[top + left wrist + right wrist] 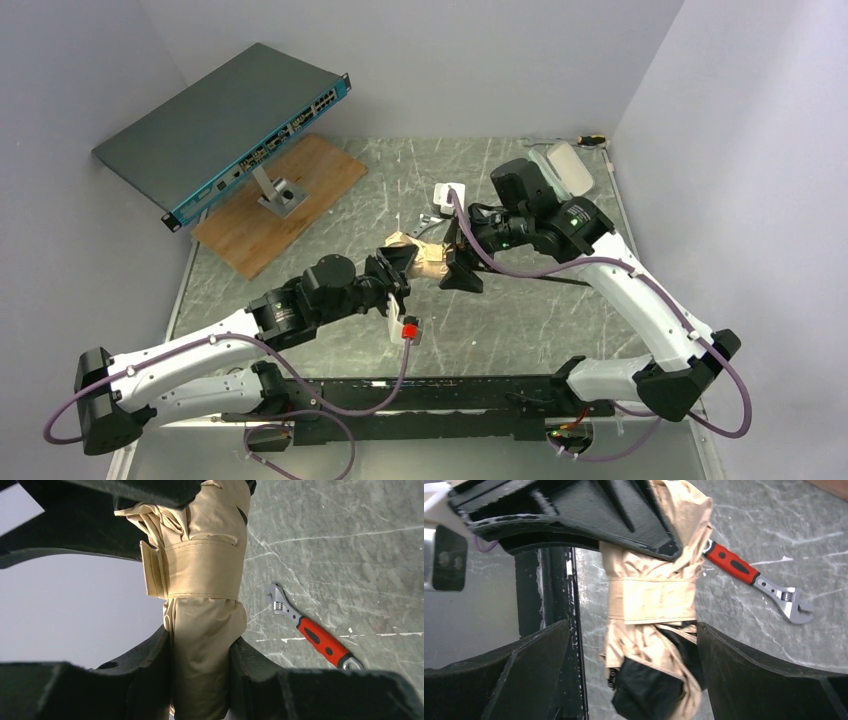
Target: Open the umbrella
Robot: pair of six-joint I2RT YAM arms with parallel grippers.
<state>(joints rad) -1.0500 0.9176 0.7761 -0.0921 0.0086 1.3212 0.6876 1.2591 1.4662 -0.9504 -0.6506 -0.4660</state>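
Observation:
The umbrella (422, 258) is a folded cream-tan bundle held above the table's middle, between both arms. In the left wrist view the umbrella (205, 595) has its strap wrapped round it. My left gripper (201, 677) is shut on its lower part, with both fingers pressed into the fabric. In the right wrist view the umbrella (651, 592) hangs with black lining bulging at its end. My right gripper (631, 647) stands open round that end, with a clear gap on the left side. The dark shaft shows to the right of my right gripper; the handle is hidden.
A red-handled adjustable wrench (312, 630) (751, 575) lies on the grey table below the umbrella. A network switch on a stand (225, 125) sits on a wooden board (290, 200) at the back left. A pale case (565, 168) lies at the back.

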